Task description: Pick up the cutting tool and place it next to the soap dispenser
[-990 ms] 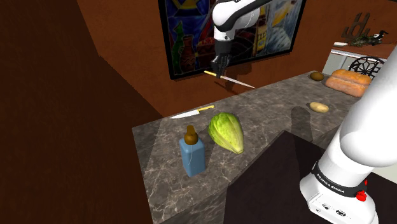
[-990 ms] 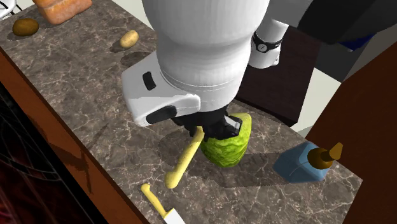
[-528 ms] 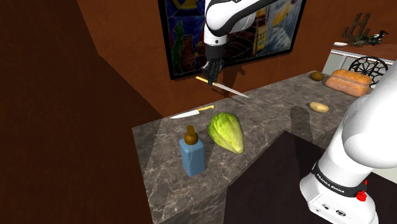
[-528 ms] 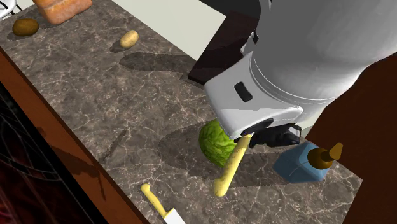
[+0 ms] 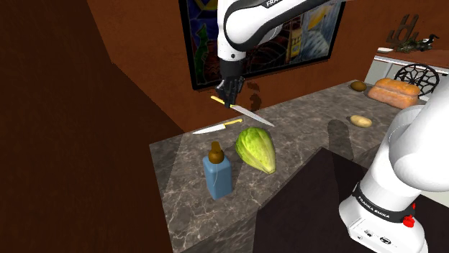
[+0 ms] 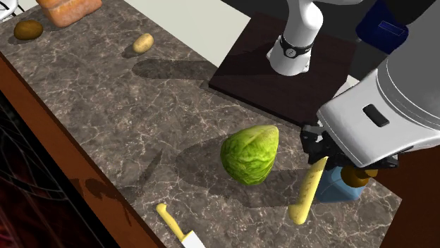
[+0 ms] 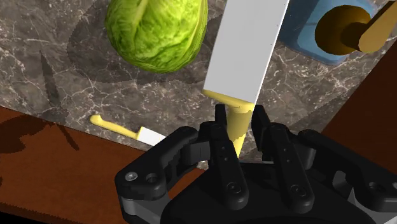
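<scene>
My gripper (image 5: 226, 99) is shut on the yellow handle of a knife (image 5: 252, 115), and its grey blade slants down above the dark marble counter (image 5: 309, 133). In the wrist view the fingers (image 7: 224, 137) clasp the handle, with the blade (image 7: 245, 48) pointing between the green cabbage (image 7: 156, 28) and the blue soap dispenser (image 7: 340, 28) with its brown pump. The dispenser (image 5: 217, 172) stands near the counter's front corner. In the second exterior view my gripper (image 6: 321, 156) hangs over the dispenser (image 6: 331, 189), partly hiding it, and the knife handle (image 6: 304, 197) sticks out below.
A second yellow-handled knife (image 5: 216, 128) lies on the counter near the wall, behind the cabbage (image 5: 257, 149). Farther along are a potato (image 5: 360, 121), a brown round thing (image 5: 357, 86) and a bread loaf (image 5: 393, 92). A framed picture (image 5: 288, 36) hangs on the brown wall.
The arm has carried the held knife toward the shoulder view's left and a little lower, from above the cabbage to above the dispenser.
</scene>
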Controlling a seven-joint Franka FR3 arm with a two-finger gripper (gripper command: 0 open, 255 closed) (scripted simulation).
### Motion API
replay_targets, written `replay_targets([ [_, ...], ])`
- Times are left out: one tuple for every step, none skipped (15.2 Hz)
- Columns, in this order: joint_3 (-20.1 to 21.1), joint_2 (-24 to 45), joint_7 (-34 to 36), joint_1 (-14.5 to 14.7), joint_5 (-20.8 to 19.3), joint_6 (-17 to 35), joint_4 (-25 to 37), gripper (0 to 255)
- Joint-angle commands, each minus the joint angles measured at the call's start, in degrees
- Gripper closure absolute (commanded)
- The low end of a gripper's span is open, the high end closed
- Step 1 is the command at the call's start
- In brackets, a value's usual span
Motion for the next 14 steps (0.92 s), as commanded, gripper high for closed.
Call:
replay_targets([
  [0.23, 0.37, 0.4, 0.15, 0.01, 1.5, -1.13, 255],
  [0.24, 0.62, 0.41, 0.15, 0.0, 2.28, -1.66, 255],
  [0.26, 0.89, 0.41, 0.15, -0.01, 3.06, -2.18, 255],
  [0.27, 1.16, 0.42, 0.15, -0.03, 3.84, -2.69, 255],
  [0.28, 1.45, 0.43, 0.16, -0.04, 4.63, -3.18, 255],
  [0.29, 1.75, 0.43, 0.16, -0.05, 5.41, -3.66, 255],
  [0.31, 2.07, 0.44, 0.16, -0.07, 6.19, -4.14, 255],
  [0.32, 2.39, 0.45, 0.16, -0.09, 6.98, -4.6, 255],
  [0.33, 2.73, 0.47, 0.16, -0.11, 7.77, -5.04, 255],
  [0.34, 3.09, 0.48, 0.16, -0.13, 8.55, -5.48, 255],
  [0.35, 3.45, 0.49, 0.16, -0.15, 9.34, -5.9, 255],
  [0.37, 3.83, 0.51, 0.16, -0.18, 10.13, -6.31, 255],
  [0.38, 4.22, 0.52, 0.16, -0.2, 10.92, -6.71, 255],
  [0.39, 4.63, 0.54, 0.16, -0.23, 11.71, -7.1, 255],
])
